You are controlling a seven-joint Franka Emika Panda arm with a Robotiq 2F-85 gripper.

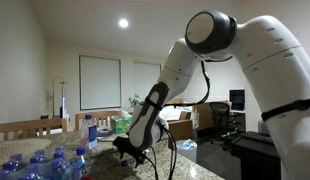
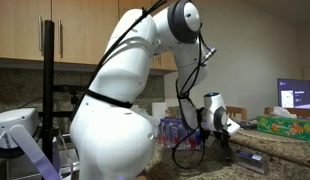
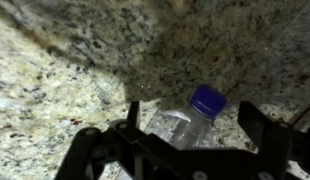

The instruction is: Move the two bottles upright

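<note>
**Open jaws over a fallen bottle on the granite**

In the wrist view the gripper [image 3: 177,145] hangs just above the speckled granite counter [image 3: 55,90]. Its jaws are spread wide, and the two dark fingers [image 3: 87,152] stand well apart at either side of the frame. Between them lies a clear plastic bottle [image 3: 183,124] on its side, its blue cap [image 3: 206,100] pointing away from the camera toward the upper right. Nothing is clamped. Whether either finger touches the plastic cannot be told. The gripper body hides the label band, so no brand can be read.

In an exterior view the gripper [image 1: 130,150] is low over the counter at the end of the white arm [image 1: 255,50], which bends down from high on the right. In the near left corner is a pack of bottles [image 1: 40,163], blue caps bunched close together and their labels too small to read. Which bottle partners the fallen one I cannot tell.

From the opposite side the arm's bulky white base fills the foreground — the gripper [image 2: 223,128] shows past it, down by the counter edge among black cables. Farther right a green tissue box [image 2: 285,122] sits on the counter, its print too fine to read. Behind it a monitor [image 2: 294,95] glows blue-white, its text illegible. Wooden cabinets [image 2: 65,30] line the far wall, and in an exterior view a round ceiling light [image 1: 123,22] burns overhead.
</note>
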